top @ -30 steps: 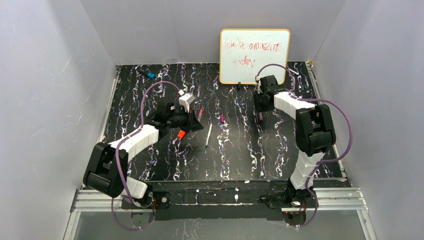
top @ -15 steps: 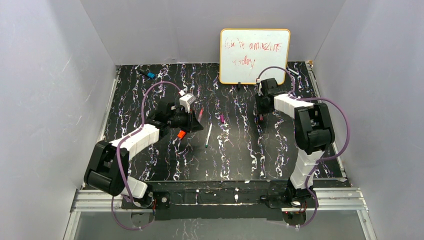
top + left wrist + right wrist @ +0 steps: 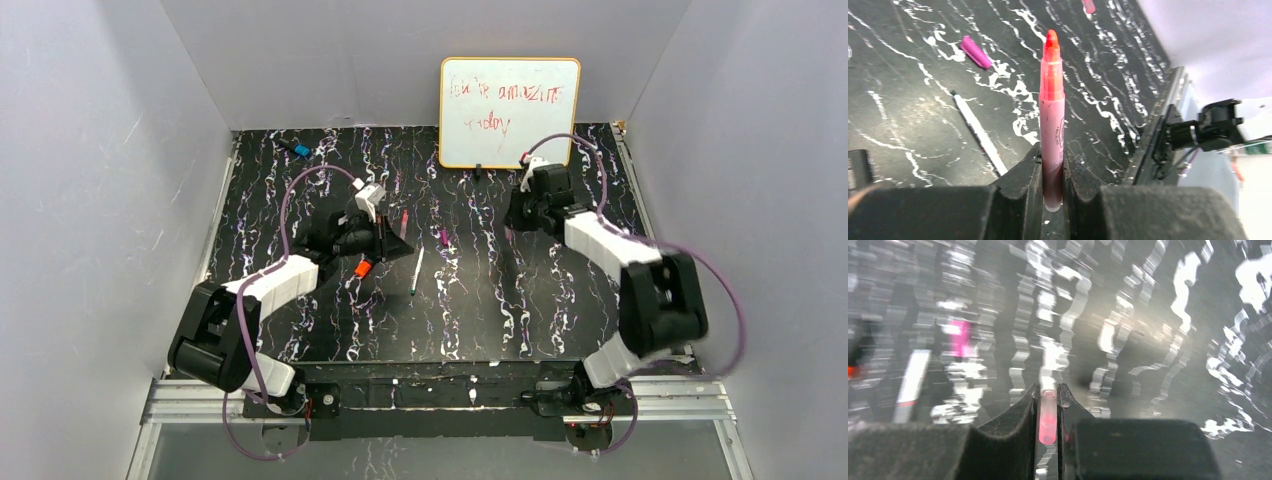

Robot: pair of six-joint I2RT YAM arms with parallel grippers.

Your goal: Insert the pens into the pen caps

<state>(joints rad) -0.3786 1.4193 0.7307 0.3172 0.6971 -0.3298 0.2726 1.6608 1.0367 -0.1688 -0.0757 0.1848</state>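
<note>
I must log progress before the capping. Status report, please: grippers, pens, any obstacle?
Left gripper shut on pink pen, tip bare. Right gripper shut on pink cap, view blurred. White pen and magenta cap lie loose on table.

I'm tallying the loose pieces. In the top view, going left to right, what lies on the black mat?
blue piece → orange piece → white pen → magenta cap

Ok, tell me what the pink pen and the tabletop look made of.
The pink pen: plastic, seemingly translucent, smooth with a soft sheen along the barrel. The tabletop: black with white marble-like veins, low gloss; probably printed laminate or mat, unsure.
</note>
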